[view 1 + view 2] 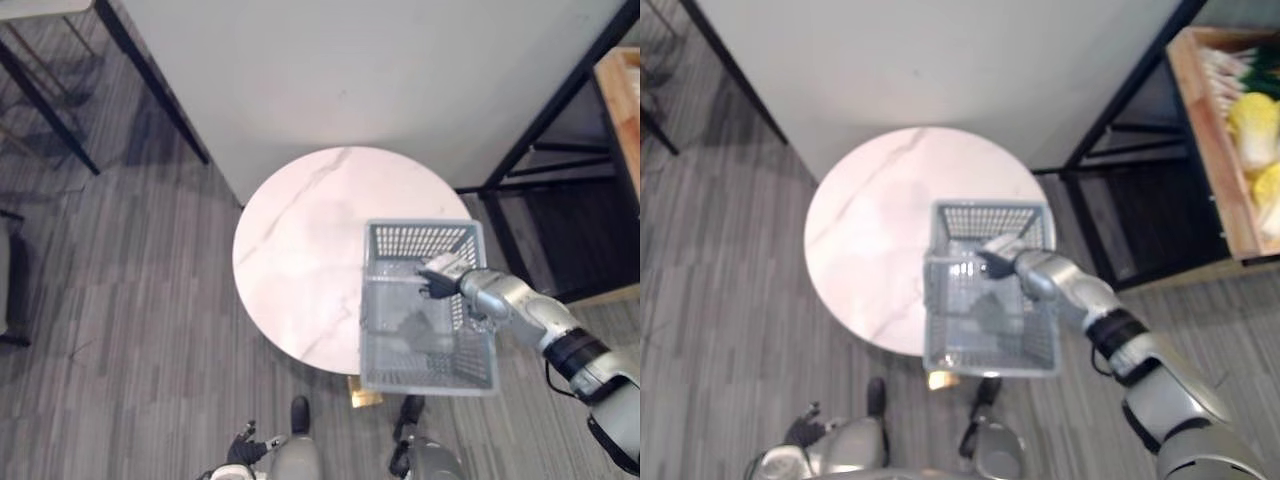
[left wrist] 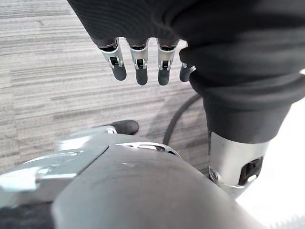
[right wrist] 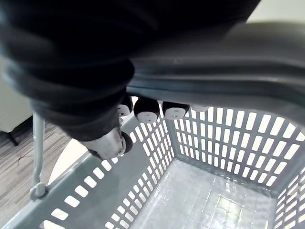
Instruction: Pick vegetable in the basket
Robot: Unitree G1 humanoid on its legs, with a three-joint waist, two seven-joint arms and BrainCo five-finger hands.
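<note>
Gripping the handle (image 3: 228, 82) of the single grey basket (image 1: 425, 378), the right hand (image 1: 441, 279) has its fingers curled tight round that bar. The basket sits over the near right edge of the one round marble tabletop (image 1: 300, 230). Off to the right, well apart, one wooden crate (image 1: 1205, 140) holds two yellow cabbages (image 1: 1252, 125) and a bunch of pale stalks (image 1: 1225, 65). The left hand (image 2: 141, 67) hangs low, fingers loose and straight.

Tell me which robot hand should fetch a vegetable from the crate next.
Left, probably: the right robot hand is curled round the handle of the empty basket, while the left robot hand hangs open and free, though the vegetables lie in a crate on the robot's right.
</note>
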